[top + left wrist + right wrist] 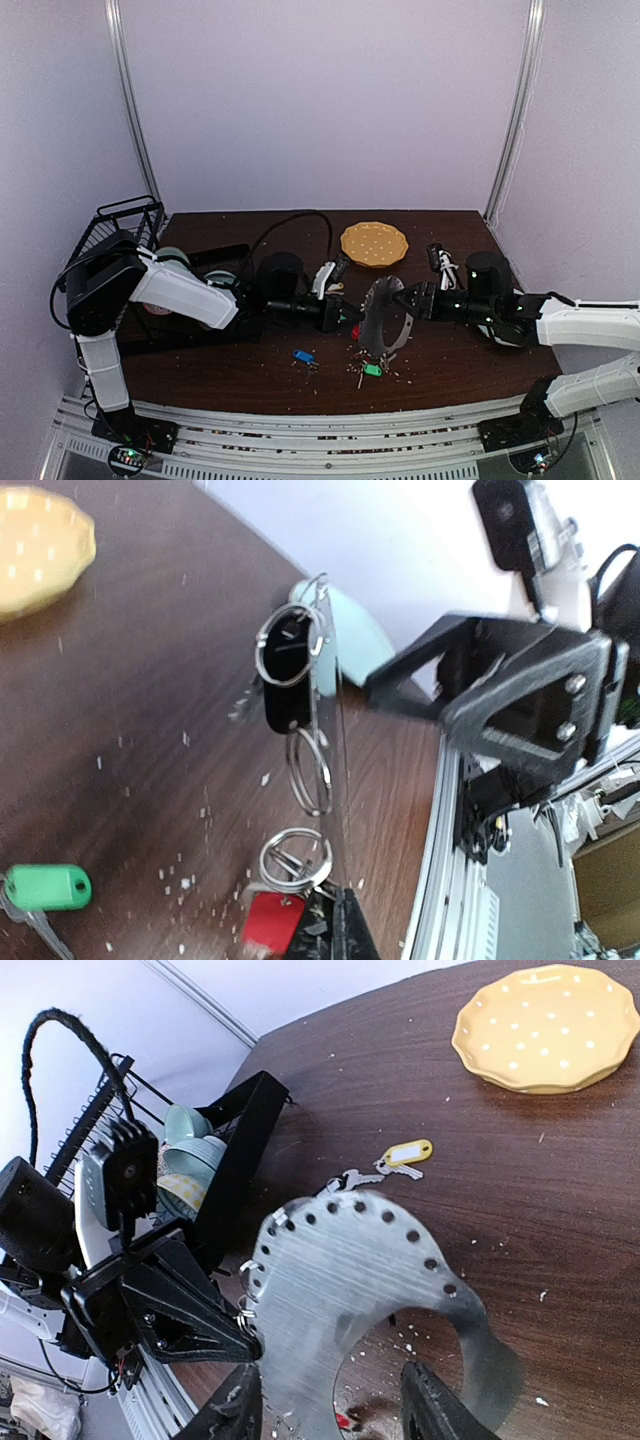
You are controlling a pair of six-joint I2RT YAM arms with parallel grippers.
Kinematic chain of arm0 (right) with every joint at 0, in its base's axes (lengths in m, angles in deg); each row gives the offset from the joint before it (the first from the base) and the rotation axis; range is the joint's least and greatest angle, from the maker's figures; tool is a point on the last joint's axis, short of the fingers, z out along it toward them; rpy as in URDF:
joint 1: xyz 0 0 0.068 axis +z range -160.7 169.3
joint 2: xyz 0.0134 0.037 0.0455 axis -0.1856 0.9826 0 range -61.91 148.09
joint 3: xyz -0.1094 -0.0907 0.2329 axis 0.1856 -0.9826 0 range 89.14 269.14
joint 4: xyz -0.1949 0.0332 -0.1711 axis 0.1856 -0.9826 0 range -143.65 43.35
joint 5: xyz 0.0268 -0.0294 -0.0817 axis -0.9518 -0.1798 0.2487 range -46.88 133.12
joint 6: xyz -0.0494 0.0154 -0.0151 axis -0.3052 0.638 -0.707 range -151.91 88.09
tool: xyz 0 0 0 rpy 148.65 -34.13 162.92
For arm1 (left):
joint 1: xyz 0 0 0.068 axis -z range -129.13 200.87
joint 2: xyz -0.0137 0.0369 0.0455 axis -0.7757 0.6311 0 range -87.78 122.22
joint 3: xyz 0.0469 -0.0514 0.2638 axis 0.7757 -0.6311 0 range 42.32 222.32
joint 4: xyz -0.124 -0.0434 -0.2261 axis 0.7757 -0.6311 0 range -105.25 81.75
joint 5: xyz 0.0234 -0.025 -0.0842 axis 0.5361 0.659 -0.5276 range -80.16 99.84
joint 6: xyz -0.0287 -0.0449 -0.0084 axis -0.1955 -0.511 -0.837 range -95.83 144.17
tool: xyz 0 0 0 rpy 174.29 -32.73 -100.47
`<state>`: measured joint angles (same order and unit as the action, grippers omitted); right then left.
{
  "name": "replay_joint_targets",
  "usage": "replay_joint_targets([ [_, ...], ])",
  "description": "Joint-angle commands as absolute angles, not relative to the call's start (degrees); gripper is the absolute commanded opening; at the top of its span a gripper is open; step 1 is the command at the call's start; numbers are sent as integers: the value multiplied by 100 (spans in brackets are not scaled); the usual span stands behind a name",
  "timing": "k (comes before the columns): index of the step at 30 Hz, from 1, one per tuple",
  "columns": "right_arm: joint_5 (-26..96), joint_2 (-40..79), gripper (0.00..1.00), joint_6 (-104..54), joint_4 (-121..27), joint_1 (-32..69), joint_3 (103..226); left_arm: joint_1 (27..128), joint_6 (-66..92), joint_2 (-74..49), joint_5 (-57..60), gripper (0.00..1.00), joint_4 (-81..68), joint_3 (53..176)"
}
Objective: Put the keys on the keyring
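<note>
**Location.** The keyring is held off the table on the near side of the dotted plate, standing roughly on edge between the two arms. The left gripper is clamped tight on its rim. The right gripper has its fingers apart, one on either side of one arm of the crescent. No pinch is visible there.

**Handling.** The keyring is a thin, flat crescent of grey metal with a row of holes along its outer edge.
- Judge it stiff and light. Its smooth faces are likely to slip or pivot in a single pinch.
- Take hold on bare rim, clear of the holes.
- Small split rings hang from the holes. A red tag and a black tag hang with them and will probably swing freely.
- The loose keys lie flat and low, so each is best taken by its plastic tag.
- The green-tagged key and the blue-tagged key lie well nearer the table's near edge than the plate.
- The yellow-tagged key lies off the plate's near-left side.

**Surface and room.** The table is dark, hard wood flecked with pale crumbs. A black dish rack stands far to the left of the plate. Plain pale walls close in behind the plate.
</note>
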<state>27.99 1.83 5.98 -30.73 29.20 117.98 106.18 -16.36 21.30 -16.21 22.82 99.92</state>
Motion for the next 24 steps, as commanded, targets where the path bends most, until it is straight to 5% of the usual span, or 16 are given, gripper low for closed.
replay_joint_targets([
  [1,2535,3,50,567,-2429,2980,11584,10637,-1238,1904,-1101,0,3001,9993],
  [24,1861,-766,51,-251,-2321,3004,11859,10885,-867,816,0,0,3142,9785],
])
